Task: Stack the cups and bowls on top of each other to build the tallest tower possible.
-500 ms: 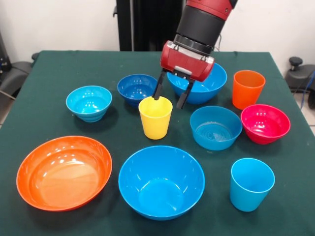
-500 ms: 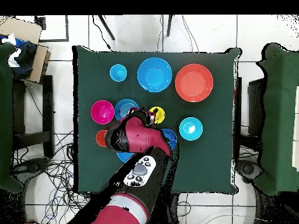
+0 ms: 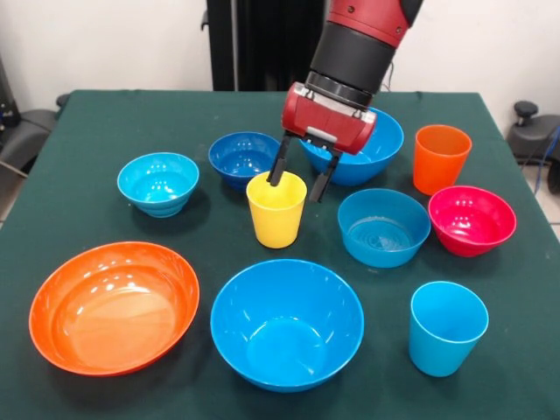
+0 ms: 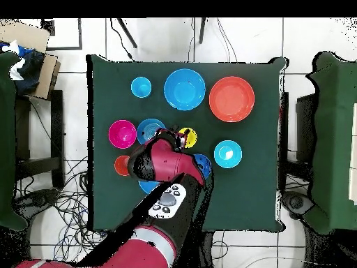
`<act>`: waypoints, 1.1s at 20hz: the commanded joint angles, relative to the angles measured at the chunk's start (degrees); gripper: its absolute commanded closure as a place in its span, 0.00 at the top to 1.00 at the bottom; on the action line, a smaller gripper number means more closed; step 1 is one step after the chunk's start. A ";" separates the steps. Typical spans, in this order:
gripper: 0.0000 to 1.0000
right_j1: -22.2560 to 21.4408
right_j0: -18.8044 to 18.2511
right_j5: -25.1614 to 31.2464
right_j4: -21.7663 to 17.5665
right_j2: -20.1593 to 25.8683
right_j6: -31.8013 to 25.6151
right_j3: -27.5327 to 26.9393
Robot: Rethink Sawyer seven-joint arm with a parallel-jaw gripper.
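While the hand (image 3: 298, 179) hangs over the yellow cup (image 3: 276, 209), its fingers are spread, one dipping inside the cup's far rim and the other outside it.

On the green bench (image 3: 79, 131) the yellow cup stands upright between the small dark blue bowl (image 3: 244, 157) and the medium light blue bowl (image 3: 383, 227). A large blue bowl (image 3: 287, 323) sits nearest the front camera, with the wide orange bowl (image 3: 114, 306) beside it. The cyan bowl (image 3: 158, 182), magenta-red bowl (image 3: 472, 220), orange cup (image 3: 441, 157) and light blue cup (image 3: 447, 326) all stand apart, nothing stacked.
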 commanded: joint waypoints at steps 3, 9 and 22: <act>1.00 2.97 0.75 -2.18 2.52 3.01 8.88 -4.72; 1.00 3.25 0.90 -2.36 2.65 2.87 8.69 -5.15; 1.00 6.05 -0.89 -4.91 2.89 5.09 8.59 -6.97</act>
